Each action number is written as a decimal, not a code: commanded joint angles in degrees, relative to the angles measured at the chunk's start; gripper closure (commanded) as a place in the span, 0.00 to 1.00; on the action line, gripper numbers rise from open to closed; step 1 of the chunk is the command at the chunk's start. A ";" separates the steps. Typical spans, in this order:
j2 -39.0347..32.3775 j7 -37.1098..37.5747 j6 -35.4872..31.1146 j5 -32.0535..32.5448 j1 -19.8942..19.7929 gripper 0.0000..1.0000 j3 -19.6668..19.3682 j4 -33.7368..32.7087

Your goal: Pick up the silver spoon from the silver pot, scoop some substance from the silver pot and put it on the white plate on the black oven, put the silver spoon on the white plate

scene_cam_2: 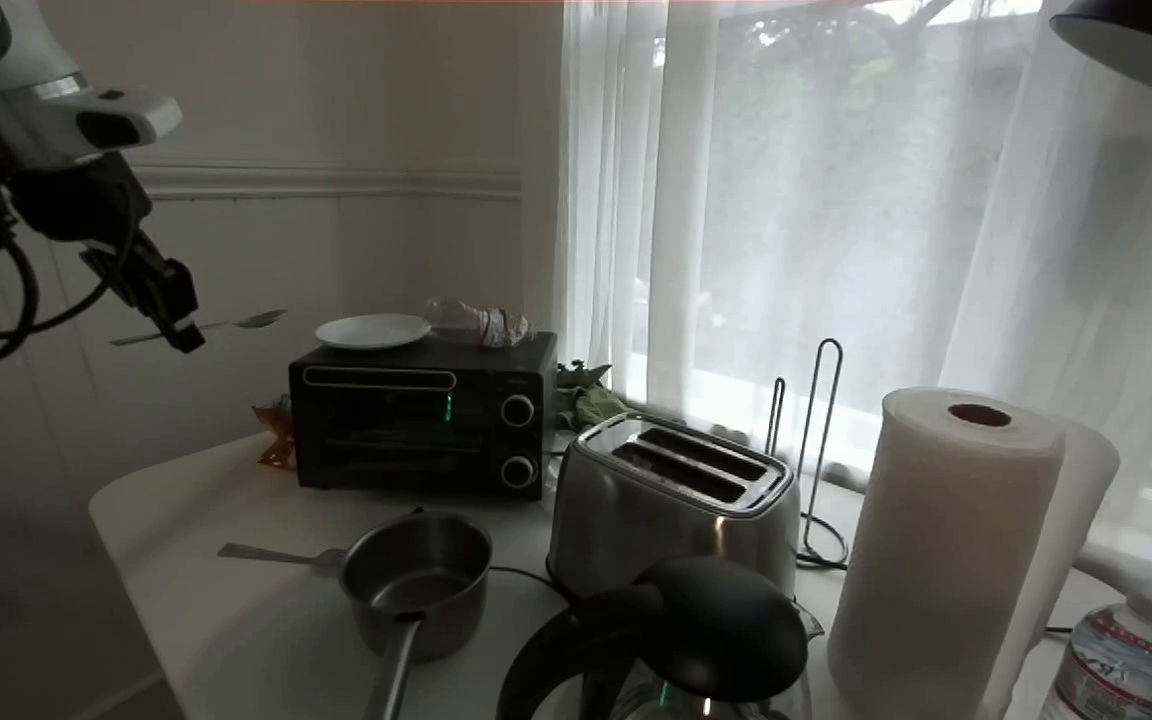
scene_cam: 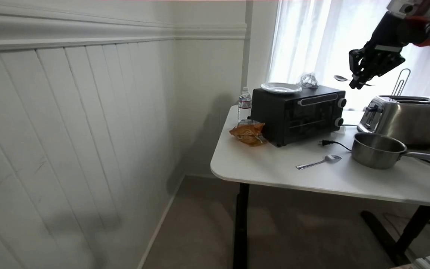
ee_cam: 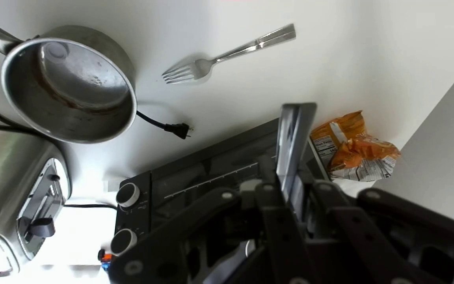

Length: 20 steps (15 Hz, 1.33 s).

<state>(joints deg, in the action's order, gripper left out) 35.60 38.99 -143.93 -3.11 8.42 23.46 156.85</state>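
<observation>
Silver spoon (scene_cam_2: 261, 319) in claw (scene_cam_2: 185, 336), silver pot (ee_cam: 71, 85) brown-streaked inside

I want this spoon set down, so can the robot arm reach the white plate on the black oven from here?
Likely yes: in an exterior view, nothing shows between the gripper, which holds the spoon, and the uncovered white plate. The clear bottle lying beside it may call for care.

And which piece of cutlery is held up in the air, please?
The silver spoon, gripped by its handle in the gripper; the fork lies on the white table beside the silver pot.
</observation>
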 commanded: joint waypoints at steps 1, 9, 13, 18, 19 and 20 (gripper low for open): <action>-2.38 0.28 -0.34 1.96 -1.38 0.97 1.25 -2.70; -18.18 1.05 0.77 9.27 -4.26 0.97 4.40 -18.21; -26.57 3.83 2.22 16.29 -5.39 0.97 3.86 -26.60; -37.41 8.50 5.72 25.38 -2.66 0.97 0.12 -37.24; -39.56 9.15 6.51 26.74 -1.54 0.97 -0.93 -39.27; -41.69 9.76 7.28 27.99 -0.27 0.97 -2.10 -41.36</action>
<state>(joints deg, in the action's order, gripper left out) 1.04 45.19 -140.27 20.20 4.39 24.23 123.22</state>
